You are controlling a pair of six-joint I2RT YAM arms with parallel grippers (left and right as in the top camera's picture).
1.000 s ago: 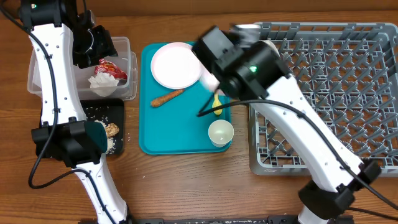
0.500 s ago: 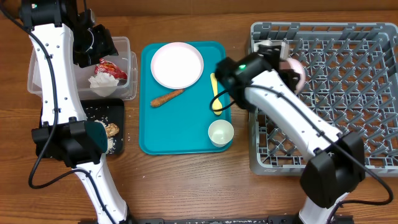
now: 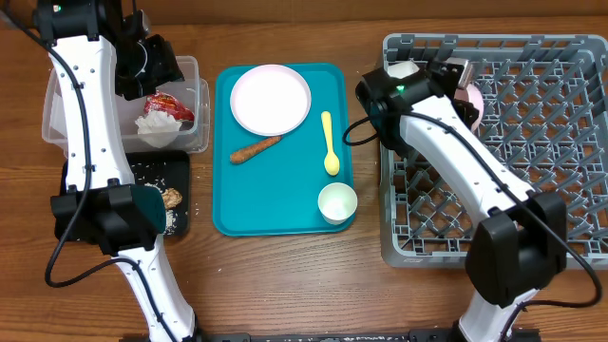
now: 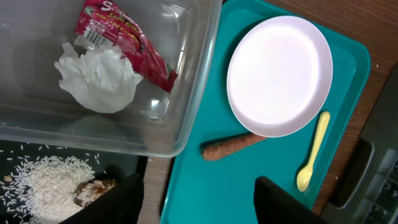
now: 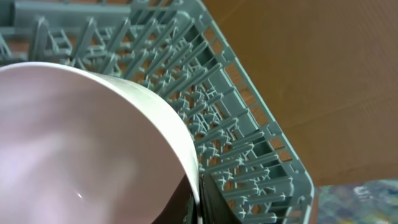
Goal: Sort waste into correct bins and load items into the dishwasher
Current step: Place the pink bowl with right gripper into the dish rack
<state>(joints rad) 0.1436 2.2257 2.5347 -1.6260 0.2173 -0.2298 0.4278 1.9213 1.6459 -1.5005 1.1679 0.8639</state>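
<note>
My right gripper (image 3: 460, 84) is shut on the rim of a pinkish-white bowl (image 3: 472, 103), held over the back left corner of the grey dishwasher rack (image 3: 532, 152). In the right wrist view the bowl (image 5: 81, 143) fills the left side, with its rim pinched at the gripper (image 5: 198, 202). My left gripper (image 4: 199, 208) hangs open and empty over the edge of the clear tub (image 3: 57, 114). The tub holds the red wrapper (image 4: 124, 37) and the white napkin (image 4: 99, 74). Rice (image 4: 43, 180) and a brown lump (image 4: 93, 190) lie in the black tray (image 3: 180, 161).
The teal tray (image 3: 285, 204) carries a round plate (image 3: 271, 100), a carrot (image 3: 255, 149), a yellow spoon (image 3: 330, 144) and a small white cup (image 3: 336, 202). Bare wooden table (image 3: 285, 275) lies in front of the tray and the rack.
My right arm has swung from above the teal tray over to the rack's back left corner, carrying the bowl. The left arm has stayed still.
</note>
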